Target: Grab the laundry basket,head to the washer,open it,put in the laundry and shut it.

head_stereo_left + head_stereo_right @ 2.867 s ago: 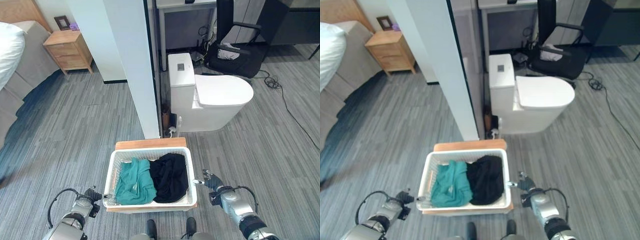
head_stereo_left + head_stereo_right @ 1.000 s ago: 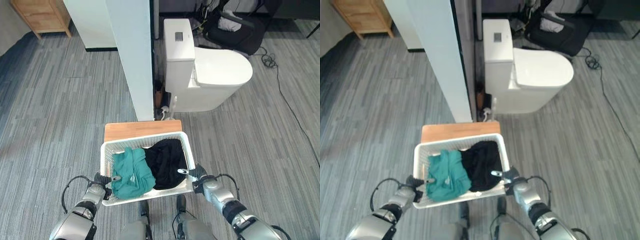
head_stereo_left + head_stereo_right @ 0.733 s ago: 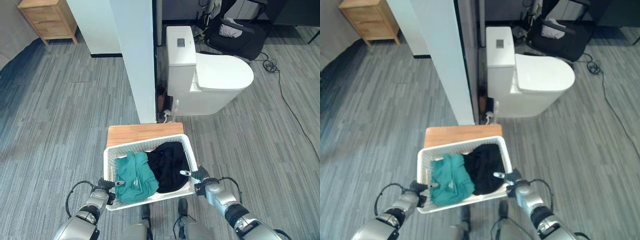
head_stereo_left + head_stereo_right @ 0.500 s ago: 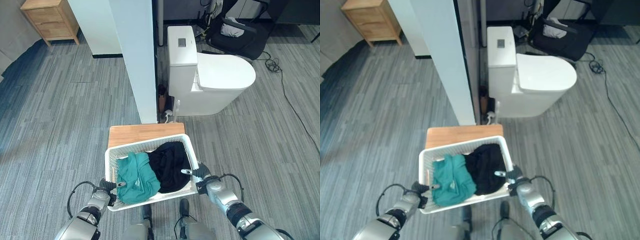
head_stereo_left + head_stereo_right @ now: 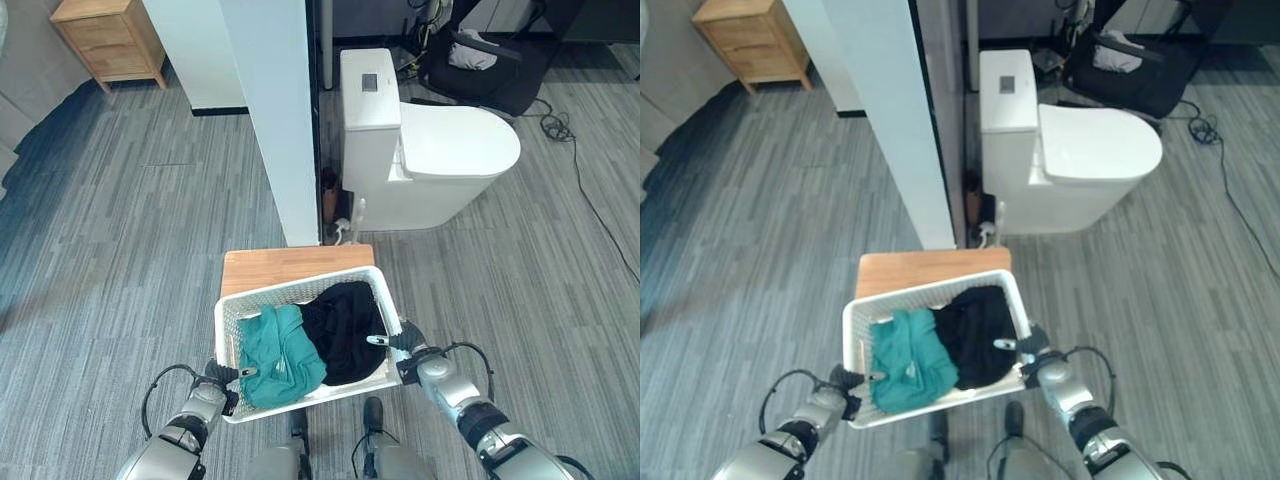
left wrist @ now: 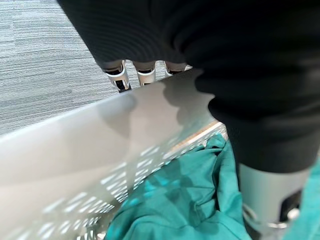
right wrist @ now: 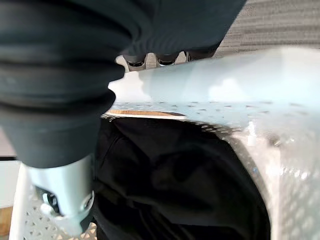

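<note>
A white perforated laundry basket (image 5: 300, 281) rests between my two hands, a little turned, on a low wooden stool (image 5: 290, 264). A teal garment (image 5: 280, 345) lies in its left half and a black garment (image 5: 345, 320) in its right half. My left hand (image 5: 215, 385) is open around the left rim: in the left wrist view its fingers (image 6: 120, 77) stand outside the rim (image 6: 75, 135) and the thumb reaches in over the teal cloth (image 6: 185, 195). My right hand (image 5: 410, 352) is open around the right rim (image 7: 225, 75) the same way, thumb over the black cloth (image 7: 170, 175).
A white pillar (image 5: 280, 110) stands straight ahead behind the stool. A white toilet (image 5: 440, 160) sits to its right, with a black office chair (image 5: 490, 60) beyond. A wooden nightstand (image 5: 110, 40) is at the far left. Grey plank floor spreads left and right.
Both hands, earlier beside the basket on the stool, are now open around its rims, and the basket is turned. The camera has shifted since the first frames.
</note>
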You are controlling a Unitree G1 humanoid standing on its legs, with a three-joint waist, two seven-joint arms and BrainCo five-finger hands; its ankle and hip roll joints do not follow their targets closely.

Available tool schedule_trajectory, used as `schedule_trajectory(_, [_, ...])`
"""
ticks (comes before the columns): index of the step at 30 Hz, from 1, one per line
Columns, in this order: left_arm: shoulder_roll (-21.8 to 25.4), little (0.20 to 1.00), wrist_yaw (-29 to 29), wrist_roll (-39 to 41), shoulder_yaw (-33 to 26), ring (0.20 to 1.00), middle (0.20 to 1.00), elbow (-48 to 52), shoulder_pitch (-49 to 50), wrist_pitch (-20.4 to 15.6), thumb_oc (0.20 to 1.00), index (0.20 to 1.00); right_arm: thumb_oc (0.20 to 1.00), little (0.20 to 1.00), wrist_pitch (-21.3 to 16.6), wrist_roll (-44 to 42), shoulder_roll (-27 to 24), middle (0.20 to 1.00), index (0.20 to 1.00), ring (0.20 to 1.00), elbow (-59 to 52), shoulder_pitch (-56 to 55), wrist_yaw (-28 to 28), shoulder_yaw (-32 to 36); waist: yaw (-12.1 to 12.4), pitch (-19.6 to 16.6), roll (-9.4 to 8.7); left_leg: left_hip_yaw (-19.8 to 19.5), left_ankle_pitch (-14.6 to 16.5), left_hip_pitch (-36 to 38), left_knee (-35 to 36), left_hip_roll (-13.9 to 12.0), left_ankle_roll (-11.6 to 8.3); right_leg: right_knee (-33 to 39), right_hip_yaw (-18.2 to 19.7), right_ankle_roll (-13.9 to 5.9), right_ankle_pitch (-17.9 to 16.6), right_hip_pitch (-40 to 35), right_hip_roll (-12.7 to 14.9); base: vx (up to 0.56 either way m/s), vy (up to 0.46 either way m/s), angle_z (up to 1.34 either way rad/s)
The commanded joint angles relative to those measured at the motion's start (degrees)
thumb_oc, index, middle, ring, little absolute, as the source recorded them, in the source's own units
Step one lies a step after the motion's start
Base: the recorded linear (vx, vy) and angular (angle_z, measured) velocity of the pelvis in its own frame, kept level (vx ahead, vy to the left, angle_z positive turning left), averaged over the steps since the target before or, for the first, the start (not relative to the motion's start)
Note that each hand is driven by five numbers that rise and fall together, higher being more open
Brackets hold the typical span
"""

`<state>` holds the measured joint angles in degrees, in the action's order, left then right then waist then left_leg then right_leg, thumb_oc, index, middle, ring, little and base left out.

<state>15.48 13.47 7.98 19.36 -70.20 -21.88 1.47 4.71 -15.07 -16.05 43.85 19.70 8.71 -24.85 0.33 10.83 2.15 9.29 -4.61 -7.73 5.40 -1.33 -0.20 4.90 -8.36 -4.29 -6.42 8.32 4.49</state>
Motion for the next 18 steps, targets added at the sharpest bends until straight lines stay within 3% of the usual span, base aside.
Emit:
schedule_trajectory(1, [-2.15,1.0,0.43,-0.09,2.9,1.0,1.0,-1.97,-6.45,-1.37,1.0,1.0,1.0,1.0,-2.77,-0.1,2.59,1.0,1.0,1.0,-1.36,5.12,-0.14,-0.98,1.02,2.61,-1.21,-0.66,1.65,-1.37,-0.4,1.78,-0.24,0.1,-2.1,-6.45,-1.57,-2.47,5.57,0.01,0.024,0.07])
schedule_trajectory(3, [-2.08,1.0,0.74,0.26,2.8,1.0,1.0,-1.48,-6.58,-1.66,1.0,1.0,1.0,1.0,-2.77,1.31,2.1,1.0,1.0,1.0,-1.66,5.32,-0.21,-1.14,1.14,2.71,-1.11,-0.77,1.62,-1.67,-0.4,1.95,-0.22,0.1,-2.35,-6.48,-1.63,-2.31,5.7,0.02,0.027,0.07])
schedule_trajectory(4, [-2.1,0.796,1.09,0.6,2.58,0.796,0.796,-1.03,-6.65,-1.95,0.796,0.796,0.768,0.768,-2.82,2.16,1.83,0.768,0.768,0.768,-1.76,5.47,0.05,-1.06,1.35,2.87,-1.02,-0.92,1.6,-1.91,-0.4,2.1,-0.2,0.1,-2.52,-6.53,-1.59,-2.17,5.78,0.03,0.029,0.05])
schedule_trajectory(5, [-2.04,0.614,1.11,0.8,2.55,0.614,0.614,-0.94,-6.67,-1.94,0.614,0.614,0.683,0.683,-2.83,2.39,1.78,0.683,0.683,0.683,-1.8,5.52,0.06,-1.07,1.39,2.91,-1.0,-1.01,1.6,-2.01,-0.4,2.12,-0.19,0.1,-2.54,-6.55,-1.57,-2.07,5.79,0.02,0.023,0.07])
schedule_trajectory(6, [-2.04,0.407,1.11,0.8,2.55,0.407,0.407,-0.93,-6.67,-1.94,0.407,0.407,0.526,0.526,-2.83,2.39,1.79,0.526,0.526,0.526,-1.8,5.52,0.06,-1.07,1.38,2.9,-1.0,-1.02,1.6,-2.02,-0.4,2.12,-0.19,0.1,-2.55,-6.55,-1.57,-2.06,5.79,0.02,0.014,0.08])
schedule_trajectory(7, [-1.92,0.266,1.35,0.9,2.41,0.266,0.266,-0.66,-6.66,-2.05,0.266,0.266,0.376,0.376,-2.98,3.04,1.54,0.376,0.376,0.376,-2.02,5.56,0.03,-1.09,1.42,2.97,-1.01,-1.05,1.61,-2.07,-0.4,2.22,-0.16,0.1,-2.53,-6.56,-1.51,-2.11,5.81,0.02,0.009,0.07])
schedule_trajectory(8, [-1.76,0.2,1.57,0.98,2.28,0.2,0.2,-0.28,-6.68,-2.16,0.2,0.2,0.2,0.2,-3.05,3.46,1.31,0.2,0.2,0.2,-2.46,5.59,0.16,-1.11,1.52,3.03,-1.08,-1.09,1.65,-2.03,-0.4,2.24,-0.12,0.1,-2.56,-6.57,-1.49,-2.17,5.87,0.05,0.014,0.05])
schedule_trajectory(18, [-1.77,0.2,3.37,0.67,1.36,0.2,0.2,1.73,-4.1,-2.85,0.2,0.2,0.2,0.2,-5.66,-1.15,2.95,0.2,0.2,0.2,-3.4,0.74,-0.19,0.46,1.84,1.82,-1.83,-1.43,2.83,-0.22,-0.4,2.61,0.19,0.1,-2.43,-6.53,-0.44,-4.74,5.85,0.05,0.011,0.01])
